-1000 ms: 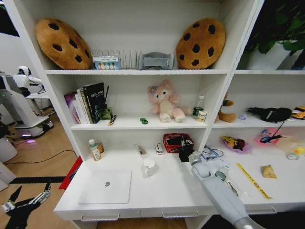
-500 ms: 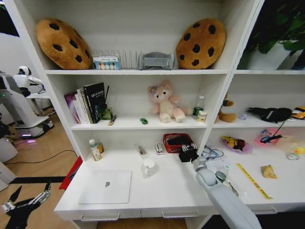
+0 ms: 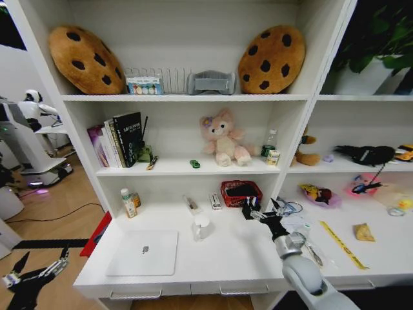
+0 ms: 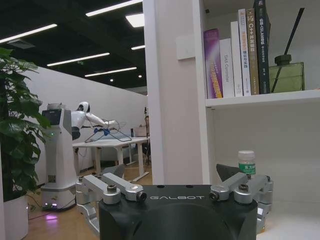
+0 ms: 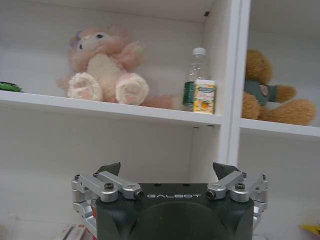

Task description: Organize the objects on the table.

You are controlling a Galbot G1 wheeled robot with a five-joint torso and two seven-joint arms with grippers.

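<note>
**Right arm raised over the worktop, nothing in hand now**

The right end effector (image 3: 261,212) hangs just right of centre in the head view, above the white worktop (image 3: 226,258) and just in front of a red basket (image 3: 241,192). Its fingers are spread apart and hold nothing (the right wrist view shows the same wide gap, looking at the shelf with the plush animal (image 5: 102,70)). The left end effector (image 3: 32,276) sits low at the lower left of the frame, off the worktop edge, its fingers apart and empty too.

The silver laptop (image 3: 143,252) lies flat and closed at the lower left of the worktop. The green toy car (image 3: 194,163) stands on the middle shelf, left of the plush.

By my reading this is a between-grasps step: no object is in hand. The next move calls for choosing a target, lining the open fingers over it and coming down without knocking the basket or the small white cup (image 3: 201,227) nearby
</note>
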